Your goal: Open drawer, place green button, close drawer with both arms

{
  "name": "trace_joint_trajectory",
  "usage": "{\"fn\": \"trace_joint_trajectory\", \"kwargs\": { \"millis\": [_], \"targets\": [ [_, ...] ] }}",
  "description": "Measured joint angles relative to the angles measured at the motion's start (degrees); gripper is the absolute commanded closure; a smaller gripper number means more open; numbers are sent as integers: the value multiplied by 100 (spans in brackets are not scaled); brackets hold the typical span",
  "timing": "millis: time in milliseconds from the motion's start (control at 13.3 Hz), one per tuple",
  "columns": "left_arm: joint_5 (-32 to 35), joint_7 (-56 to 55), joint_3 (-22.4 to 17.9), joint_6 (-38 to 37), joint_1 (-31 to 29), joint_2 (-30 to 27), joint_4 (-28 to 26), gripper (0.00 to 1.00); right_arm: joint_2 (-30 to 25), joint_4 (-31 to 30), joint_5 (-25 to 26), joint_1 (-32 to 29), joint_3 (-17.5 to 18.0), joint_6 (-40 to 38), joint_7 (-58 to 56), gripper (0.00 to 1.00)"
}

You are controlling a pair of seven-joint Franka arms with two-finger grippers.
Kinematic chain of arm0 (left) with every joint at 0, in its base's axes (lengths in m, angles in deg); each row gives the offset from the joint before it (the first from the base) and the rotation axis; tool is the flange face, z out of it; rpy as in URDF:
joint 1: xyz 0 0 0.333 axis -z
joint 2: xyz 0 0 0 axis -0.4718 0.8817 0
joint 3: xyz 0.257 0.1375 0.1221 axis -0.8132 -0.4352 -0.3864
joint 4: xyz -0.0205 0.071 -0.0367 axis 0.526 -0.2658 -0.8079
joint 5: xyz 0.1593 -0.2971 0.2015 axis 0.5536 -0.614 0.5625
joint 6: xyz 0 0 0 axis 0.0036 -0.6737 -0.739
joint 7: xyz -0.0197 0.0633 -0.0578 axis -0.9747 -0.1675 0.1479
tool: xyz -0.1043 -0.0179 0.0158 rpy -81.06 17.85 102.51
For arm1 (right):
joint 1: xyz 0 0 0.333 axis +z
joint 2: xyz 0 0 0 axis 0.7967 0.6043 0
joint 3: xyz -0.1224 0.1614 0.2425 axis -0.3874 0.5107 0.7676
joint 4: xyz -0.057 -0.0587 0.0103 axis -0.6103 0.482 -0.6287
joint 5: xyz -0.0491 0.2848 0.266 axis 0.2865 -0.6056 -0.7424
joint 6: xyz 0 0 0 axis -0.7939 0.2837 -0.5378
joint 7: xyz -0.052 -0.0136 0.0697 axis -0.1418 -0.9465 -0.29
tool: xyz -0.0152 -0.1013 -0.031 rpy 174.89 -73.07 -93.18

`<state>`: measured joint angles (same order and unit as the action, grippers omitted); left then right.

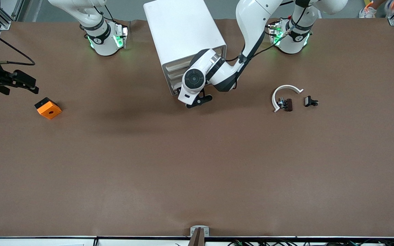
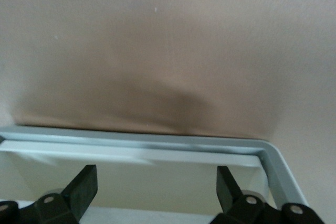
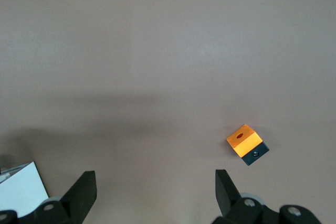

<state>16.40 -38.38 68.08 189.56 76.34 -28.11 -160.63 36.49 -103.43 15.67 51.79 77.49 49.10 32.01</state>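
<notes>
The white cabinet (image 1: 183, 30) stands between the arm bases, its beige drawer fronts (image 1: 174, 73) facing the front camera and looking shut. The left arm's wrist hides the lower fronts, so the third drawer is not clear to see. My left gripper (image 1: 199, 100) is open and empty just before those fronts. The left wrist view shows it (image 2: 156, 182) over a beige front (image 2: 157, 192) under a grey-white rim (image 2: 157, 144). A tiny dark part, seemingly the button (image 1: 311, 101), lies toward the left arm's end. My right gripper (image 1: 29, 85) (image 3: 155, 184) is open and empty above the table.
An orange square block (image 1: 48, 108) (image 3: 244, 142) lies near the right gripper, toward the right arm's end. A dark-brown part (image 1: 287, 104) with a white arc (image 1: 282, 90) lies beside the button. A white corner (image 3: 18, 188) shows at the right wrist view's edge.
</notes>
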Motion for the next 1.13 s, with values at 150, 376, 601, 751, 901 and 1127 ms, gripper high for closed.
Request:
{"fn": "trace_joint_trajectory", "kwargs": {
  "millis": [150,376,601,751,901,1127],
  "targets": [
    [-119,-34,0,0,-4,1,-24,0,0,141,-2,2,3,-98,0,0],
    [-132,-89,-5,8,-2,0,-13,0,0,271,-2,2,2,-155,-1,0],
    [-132,-100,-234,93,-177,-9,167,0,0,384,-2,6,8,-189,-5,0],
    [-50,-80,-428,109,-593,-29,394,0,1,412,-2,7,10,-197,-6,0],
    [296,-62,-560,104,-1132,-85,616,0,1,448,-2,8,10,-197,-7,0],
    [1178,-54,-641,101,-1911,-358,807,0,2,485,-2,12,14,-197,-10,0]
  ]
}}
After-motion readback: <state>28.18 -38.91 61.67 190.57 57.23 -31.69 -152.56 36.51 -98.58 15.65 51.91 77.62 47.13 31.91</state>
